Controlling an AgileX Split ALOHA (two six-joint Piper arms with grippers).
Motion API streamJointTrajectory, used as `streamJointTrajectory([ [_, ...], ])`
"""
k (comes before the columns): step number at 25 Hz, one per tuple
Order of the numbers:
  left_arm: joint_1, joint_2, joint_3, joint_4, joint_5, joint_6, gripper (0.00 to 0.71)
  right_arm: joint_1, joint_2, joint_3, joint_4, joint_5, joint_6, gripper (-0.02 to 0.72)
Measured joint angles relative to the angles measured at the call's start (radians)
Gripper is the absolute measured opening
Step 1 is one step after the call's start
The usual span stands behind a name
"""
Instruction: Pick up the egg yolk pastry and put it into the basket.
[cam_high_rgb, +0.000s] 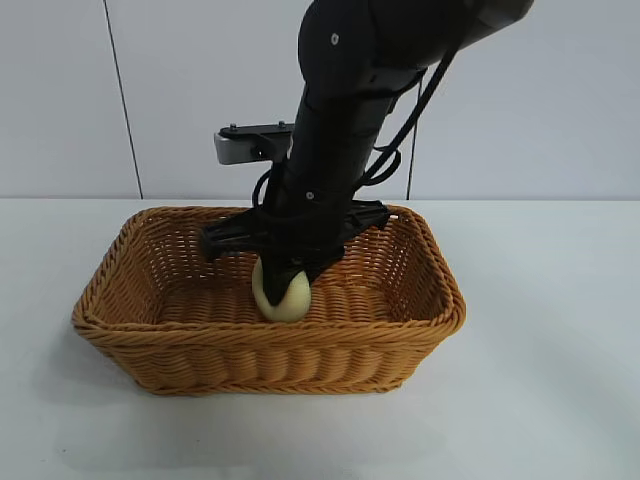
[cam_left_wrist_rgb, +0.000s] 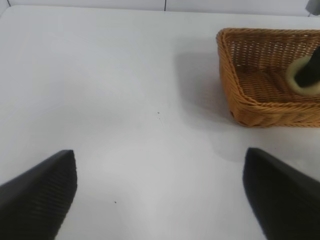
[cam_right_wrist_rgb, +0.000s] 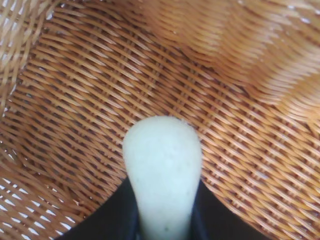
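The right gripper (cam_high_rgb: 283, 280) reached into the golden-brown woven wicker basket (cam_high_rgb: 420, 330), jaws pinching the pale cream-yellow rounded pastry (cam_high_rgb: 282, 292) just over its floor. The left gripper (cam_left_wrist_rgb: 160, 192) hung wide apart above the table.

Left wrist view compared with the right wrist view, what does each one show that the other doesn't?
Only the left wrist view shows the bare white table, the left gripper with its dark fingers spread wide over it, and the outside wall and braided rim of the golden-brown woven wicker basket.

Only the right wrist view shows the basket's woven floor close up, with the right gripper flanking the pastry.

Both show the small pale cream-yellow rounded egg yolk pastry inside the basket.
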Motion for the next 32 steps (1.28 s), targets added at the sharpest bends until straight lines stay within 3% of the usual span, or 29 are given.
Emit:
streamJointTrajectory([
  [2,0.0,0.0,0.0,0.0,0.0,0.0,0.695,0.0,0.0,-0.047,-0.011,0.065,-0.007,0.631],
  [9,0.0,0.0,0.0,0.0,0.0,0.0,0.695,-0.016,-0.001,-0.309,-0.051,0.4,-0.007,0.643],
  [13,0.0,0.0,0.0,0.0,0.0,0.0,0.695,-0.053,-0.002,-0.383,-0.059,0.487,-0.007,0.642],
  [18,0.0,0.0,0.0,0.0,0.0,0.0,0.695,-0.173,-0.003,-0.406,-0.064,0.504,-0.007,0.642],
  [26,0.0,0.0,0.0,0.0,0.0,0.0,0.695,-0.406,-0.003,-0.407,-0.133,0.504,-0.01,0.642],
  [32,0.0,0.0,0.0,0.0,0.0,0.0,0.695,-0.578,-0.003,-0.407,-0.138,0.504,-0.01,0.642],
])
